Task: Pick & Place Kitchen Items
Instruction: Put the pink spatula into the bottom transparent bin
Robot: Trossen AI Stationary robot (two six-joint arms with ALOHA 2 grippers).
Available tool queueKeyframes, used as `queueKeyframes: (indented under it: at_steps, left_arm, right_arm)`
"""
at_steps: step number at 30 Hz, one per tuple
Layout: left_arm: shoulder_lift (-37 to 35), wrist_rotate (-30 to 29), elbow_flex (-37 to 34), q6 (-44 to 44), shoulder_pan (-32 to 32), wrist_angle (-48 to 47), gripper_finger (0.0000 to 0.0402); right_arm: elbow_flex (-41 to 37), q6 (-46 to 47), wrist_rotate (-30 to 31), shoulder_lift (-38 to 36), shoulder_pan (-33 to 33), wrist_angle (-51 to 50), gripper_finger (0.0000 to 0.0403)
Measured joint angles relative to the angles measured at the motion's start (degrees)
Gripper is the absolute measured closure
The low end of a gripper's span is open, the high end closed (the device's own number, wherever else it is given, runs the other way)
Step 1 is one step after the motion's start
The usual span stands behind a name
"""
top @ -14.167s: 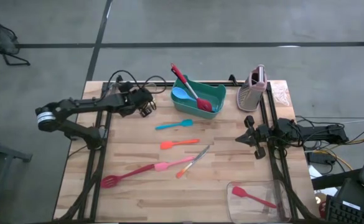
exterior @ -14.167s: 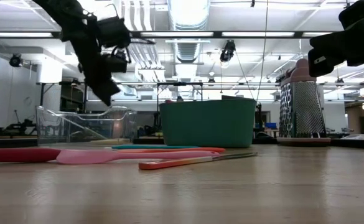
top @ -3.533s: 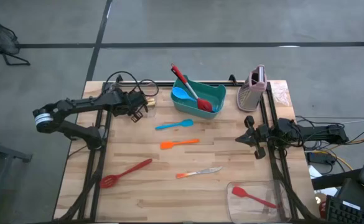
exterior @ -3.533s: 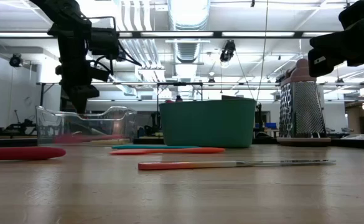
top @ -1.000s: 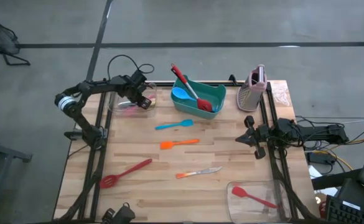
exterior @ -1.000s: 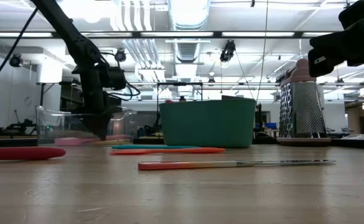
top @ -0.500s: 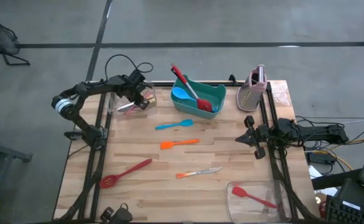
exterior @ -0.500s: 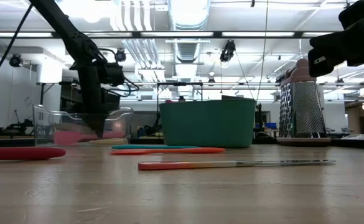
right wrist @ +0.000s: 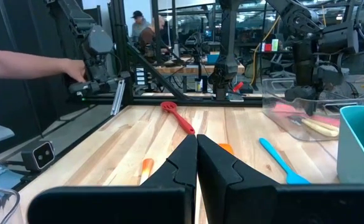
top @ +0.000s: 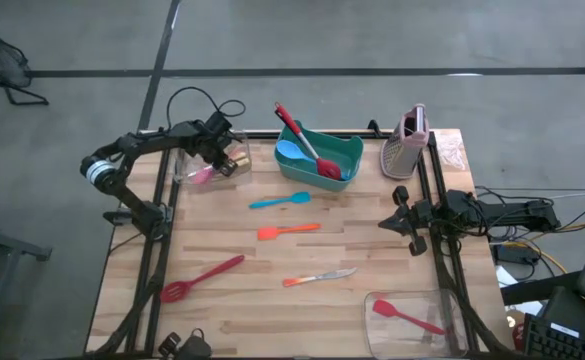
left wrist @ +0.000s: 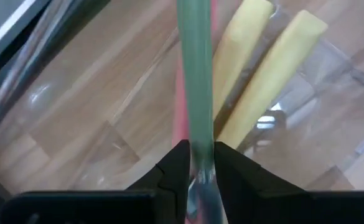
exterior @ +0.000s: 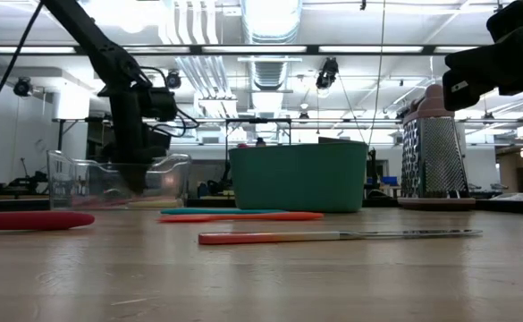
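In the high view, the left gripper is seen at the upper left of the table, lowered into a clear tub that holds a pink utensil. The green bin at upper centre holds a red spatula and a blue spoon. Below it lie a blue spatula, an orange spatula, a knife and, at lower left, a red slotted spoon. A second clear tub at lower right holds another red spatula. The right gripper is parked at the right edge, near the grater.

In the low view, the left gripper is shown dipped inside the tub at left; the knife lies in the foreground.

In the left wrist view, the left fingers are clamped on a teal handle over a pink one, with two yellow handles beside it in the tub.

In the right wrist view, the right gripper is shut on nothing; a person's hand is seen at upper left.
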Motion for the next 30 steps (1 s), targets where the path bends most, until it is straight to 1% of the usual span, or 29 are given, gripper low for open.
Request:
queueKeyframes:
  at_steps: [5, 9, 11, 17, 22, 26, 30]
  left_arm:
    - [-1.8, -0.4, 0.0, 0.9, 0.0, -0.4, 0.0324]
    - [-2.3, -5.4, 0.1, 0.5, 0.0, -0.7, 0.0324]
    - [-2.3, -6.4, 0.1, -0.1, 0.0, -1.4, 0.0324]
    - [-1.9, -6.2, -0.7, 1.2, 0.1, -2.1, 0.0323]
    - [-1.9, -6.4, -0.4, 1.1, 0.2, -9.7, 0.0323]
    - [-1.9, -7.3, -1.0, 2.0, 0.3, -11.9, 0.0323]
    - [-1.9, -7.0, -1.9, 2.8, 0.4, -12.0, 0.0304]
  right_arm:
    - [0.0, 0.0, 0.0, 0.0, 0.0, 0.0, 0.0394]
    - [0.0, 0.0, 0.0, 0.0, 0.0, 0.0, 0.0394]
    - [0.0, 0.0, 0.0, 0.0, 0.0, 0.0, 0.0394]
    - [0.0, 0.0, 0.0, 0.0, 0.0, 0.0, 0.0394]
    - [0.0, 0.0, 0.0, 0.0, 0.0, 0.0, 0.0394]
    - [0.0, 0.0, 0.0, 0.0, 0.0, 0.0, 0.0394]
    - [0.0, 0.0, 0.0, 0.0, 0.0, 0.0, 0.0394]
